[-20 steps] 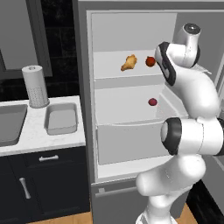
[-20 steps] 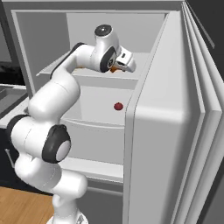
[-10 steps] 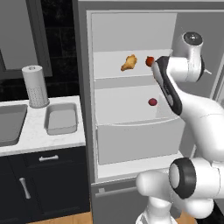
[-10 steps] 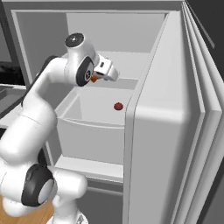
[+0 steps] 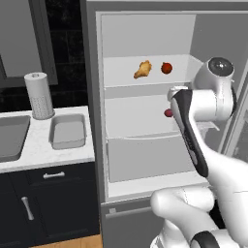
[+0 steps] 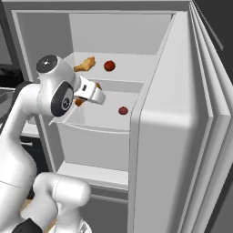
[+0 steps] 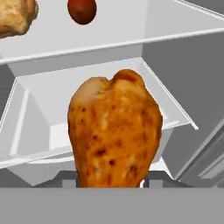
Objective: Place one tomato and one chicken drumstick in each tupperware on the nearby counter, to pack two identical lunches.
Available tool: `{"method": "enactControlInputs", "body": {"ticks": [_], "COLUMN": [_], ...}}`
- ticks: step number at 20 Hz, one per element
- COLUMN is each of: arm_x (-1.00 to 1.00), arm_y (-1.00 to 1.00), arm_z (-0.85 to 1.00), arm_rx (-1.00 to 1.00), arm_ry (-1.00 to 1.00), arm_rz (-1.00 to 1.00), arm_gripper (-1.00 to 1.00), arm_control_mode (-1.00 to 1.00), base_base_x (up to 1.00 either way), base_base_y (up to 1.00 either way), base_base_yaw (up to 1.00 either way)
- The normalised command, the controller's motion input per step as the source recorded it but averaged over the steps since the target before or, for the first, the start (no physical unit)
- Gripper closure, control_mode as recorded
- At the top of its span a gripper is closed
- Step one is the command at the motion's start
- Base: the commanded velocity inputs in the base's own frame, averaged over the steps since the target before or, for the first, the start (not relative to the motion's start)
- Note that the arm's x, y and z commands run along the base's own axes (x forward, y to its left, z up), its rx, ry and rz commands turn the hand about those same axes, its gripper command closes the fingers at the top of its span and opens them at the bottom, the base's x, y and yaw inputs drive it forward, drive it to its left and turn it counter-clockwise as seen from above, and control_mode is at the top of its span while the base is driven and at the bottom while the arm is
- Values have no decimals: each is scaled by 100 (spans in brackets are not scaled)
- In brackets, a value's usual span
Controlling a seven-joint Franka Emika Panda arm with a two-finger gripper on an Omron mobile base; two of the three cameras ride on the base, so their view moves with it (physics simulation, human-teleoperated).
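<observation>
On the white marbled counter at the far left of the left base view, a dark sink is set in, with a paper-towel roll standing behind it. One grey tupperware is seen just right of the roll, lying flat on the counter near its right end; nothing is visible inside it. To the right, the open fridge is recorded with a chicken drumstick and a tomato lying near each other on the upper shelf. A second tomato is noted on the lower shelf, partly hidden by the arm in the left base view. The gripper is held in front of the lower shelf, clenched on a second drumstick, which is seen upright between the finger tips in the hand view, well apart from the tupperware.
</observation>
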Motion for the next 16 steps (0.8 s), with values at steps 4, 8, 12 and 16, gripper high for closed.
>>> {"method": "enactControlInputs", "body": {"ticks": [4, 8, 12, 16], "arm_x": [-97, -35, -2, 0], "arm_y": [9, 11, 3, 0], "arm_z": [-57, -58, -38, -13], "arm_rx": [-1, -6, -3, 0], "arm_ry": [0, 7, 6, 0], "arm_rz": [11, 9, 1, 0], "arm_gripper": [100, 100, 100, 100], "arm_control_mode": [-100, -100, -100, -100], "base_base_x": [0, 0, 0, 0], "base_base_y": [0, 0, 0, 0], "base_base_yaw": [0, 0, 0, 0]}}
